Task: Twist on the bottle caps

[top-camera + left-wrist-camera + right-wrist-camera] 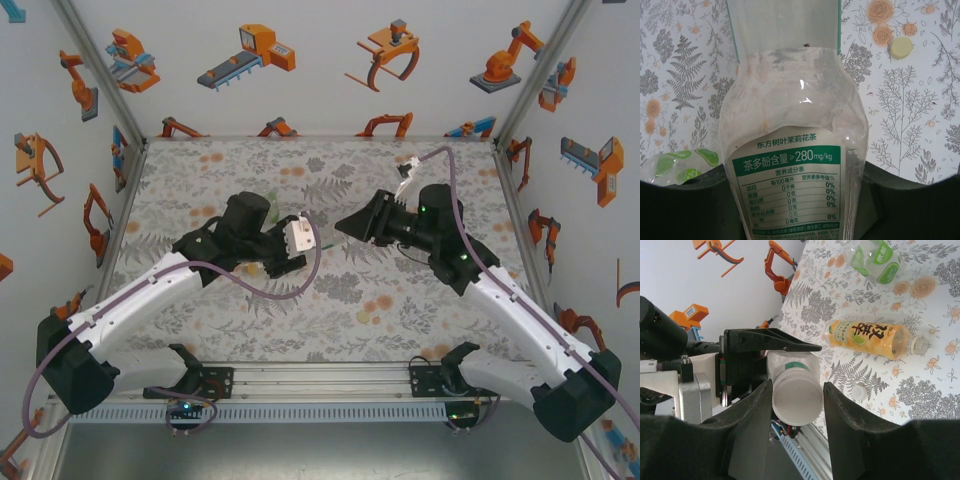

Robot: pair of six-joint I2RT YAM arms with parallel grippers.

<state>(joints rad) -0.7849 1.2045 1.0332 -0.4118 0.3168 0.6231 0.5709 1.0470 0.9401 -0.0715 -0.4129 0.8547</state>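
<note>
My two arms [150, 290] have white shells and black joints, and black clamps fix them to a silver rail [320, 378]. A purple cable [300, 285] loops along each one. My fingers [752, 427] are matte black, broad and curved.

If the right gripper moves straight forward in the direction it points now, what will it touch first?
Probably the white cap of the slim bottle that the left gripper holds: it sits between the right gripper fingers, though the depth is unclear.

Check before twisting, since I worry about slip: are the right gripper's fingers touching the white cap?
Apart. The right wrist view shows gaps between both fingers and the white cap.
</note>
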